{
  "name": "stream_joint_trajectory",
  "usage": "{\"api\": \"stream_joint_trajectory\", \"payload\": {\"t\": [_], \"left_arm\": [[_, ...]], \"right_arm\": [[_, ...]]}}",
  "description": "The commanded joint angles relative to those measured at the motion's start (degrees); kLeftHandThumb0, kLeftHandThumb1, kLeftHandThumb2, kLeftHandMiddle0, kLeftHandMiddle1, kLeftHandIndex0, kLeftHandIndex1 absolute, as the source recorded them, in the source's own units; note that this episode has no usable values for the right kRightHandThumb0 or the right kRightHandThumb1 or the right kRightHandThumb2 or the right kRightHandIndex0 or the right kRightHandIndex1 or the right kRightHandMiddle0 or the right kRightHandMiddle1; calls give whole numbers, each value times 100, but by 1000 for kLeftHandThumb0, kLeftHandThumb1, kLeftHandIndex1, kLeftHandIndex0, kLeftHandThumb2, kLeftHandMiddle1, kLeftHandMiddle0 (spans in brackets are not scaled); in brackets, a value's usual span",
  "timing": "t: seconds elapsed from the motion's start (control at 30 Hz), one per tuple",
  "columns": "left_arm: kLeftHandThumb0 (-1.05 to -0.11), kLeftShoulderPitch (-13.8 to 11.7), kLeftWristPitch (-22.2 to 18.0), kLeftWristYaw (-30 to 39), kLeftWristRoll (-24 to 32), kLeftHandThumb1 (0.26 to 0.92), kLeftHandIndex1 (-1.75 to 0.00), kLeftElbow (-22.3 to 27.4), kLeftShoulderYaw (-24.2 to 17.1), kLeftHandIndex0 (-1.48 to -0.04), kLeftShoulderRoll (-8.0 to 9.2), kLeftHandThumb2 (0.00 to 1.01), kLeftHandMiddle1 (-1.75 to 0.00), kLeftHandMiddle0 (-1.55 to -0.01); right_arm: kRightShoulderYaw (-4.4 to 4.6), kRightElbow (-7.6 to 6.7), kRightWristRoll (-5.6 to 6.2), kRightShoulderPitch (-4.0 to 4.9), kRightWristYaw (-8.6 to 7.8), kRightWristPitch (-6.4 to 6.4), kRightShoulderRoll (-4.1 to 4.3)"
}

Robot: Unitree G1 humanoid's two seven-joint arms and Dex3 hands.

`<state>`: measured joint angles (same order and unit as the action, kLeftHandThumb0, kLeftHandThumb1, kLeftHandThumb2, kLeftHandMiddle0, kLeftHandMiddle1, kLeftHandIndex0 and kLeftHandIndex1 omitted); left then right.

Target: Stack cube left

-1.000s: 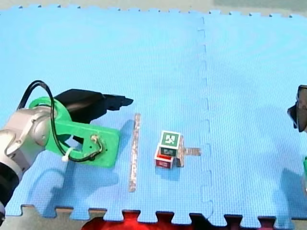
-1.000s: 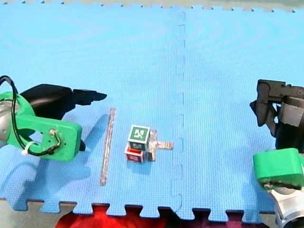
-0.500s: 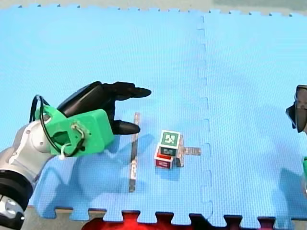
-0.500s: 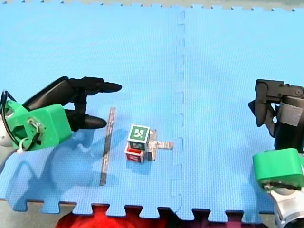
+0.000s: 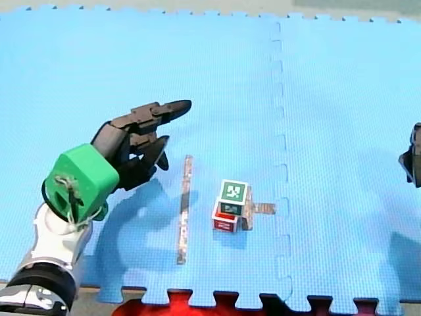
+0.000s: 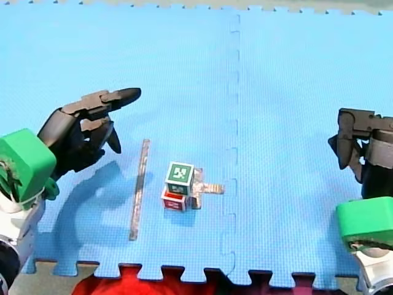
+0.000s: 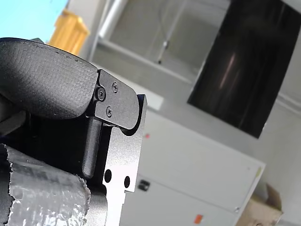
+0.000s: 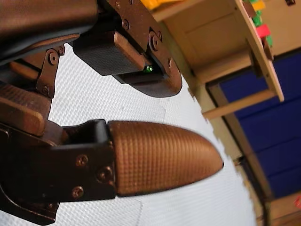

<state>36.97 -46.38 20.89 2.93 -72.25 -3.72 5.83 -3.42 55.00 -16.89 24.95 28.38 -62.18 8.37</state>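
The green cube point(image 5: 233, 191) is sitting on the red cube point(image 5: 225, 222), 2 high, on the blue foam mat point(image 5: 342, 99). The left hand point(image 5: 135, 148) is hovering empty, near the tape strip point(image 5: 184, 204). I'd be drawing it off wide of the stack. The right hand point(image 6: 356, 144) is waiting at the mat's right edge, empty, and I cannot tell whether it is open.

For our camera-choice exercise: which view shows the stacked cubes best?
First head view: the green cube sits on the red cube, unobstructed near centre. The second head view shows the same stack farther left. The wrist views face fingers and the room.
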Motion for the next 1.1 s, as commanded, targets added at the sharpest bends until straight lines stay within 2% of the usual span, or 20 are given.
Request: {"api": "stream_joint_trajectory", "payload": {"t": [0.0, 0.27, 0.3, 0.33, 0.43, 0.6, 0.67, 0.73, 0.83, 0.93, 1.07], "left_arm": [[-1048, 35, -23, 74, 10, 921, 0, -33, -90, -563, 3, 681, -1746, -459], [-1048, 74, 29, 154, -90, 921, 0, -95, -225, -542, 35, 703, -1705, -401], [-1048, 85, 64, 173, -91, 921, 0, -109, -248, -541, 43, 714, -1638, -411], [-1048, 90, 87, 188, -95, 921, 0, -118, -267, -539, 47, 741, -1430, -455], [-1048, 64, 104, 199, -123, 921, -2, -117, -306, -541, 76, 787, -1136, -539], [-1048, 17, 199, 158, -171, 921, -5, -71, -339, -554, 136, 802, -991, -575], [-1048, 9, 208, 161, -182, 921, -3, -45, -344, -559, 146, 804, -838, -614], [-1048, 2, 199, 165, -199, 921, -2, -17, -341, -563, 152, 805, -645, -669], [-1048, 10, 196, 149, -221, 921, -1, 23, -341, -567, 169, 807, -456, -715], [-1048, 0, 181, 59, -275, 921, -1, 69, -316, -569, 206, 814, -384, -718], [-1048, -28, 187, 6, -283, 921, -1, 92, -324, -571, 238, 830, -239, -688]], "right_arm": [[-30, 57, 47, 18, -26, -64, 56], [-77, 125, 130, 23, -150, -144, 117], [-83, 133, 138, 23, -162, -151, 121], [-89, 139, 145, 22, -173, -158, 125], [-107, 160, 170, 16, -208, -183, 142], [-136, 224, 199, 7, -268, -222, 181], [-139, 242, 202, 6, -289, -230, 189], [-116, 257, 178, 14, -297, -214, 162], [-72, 303, 184, 60, -370, -180, 121], [-41, 354, 175, 132, -407, -146, 88], [-9, 379, 157, 167, -417, -151, 60]]}}
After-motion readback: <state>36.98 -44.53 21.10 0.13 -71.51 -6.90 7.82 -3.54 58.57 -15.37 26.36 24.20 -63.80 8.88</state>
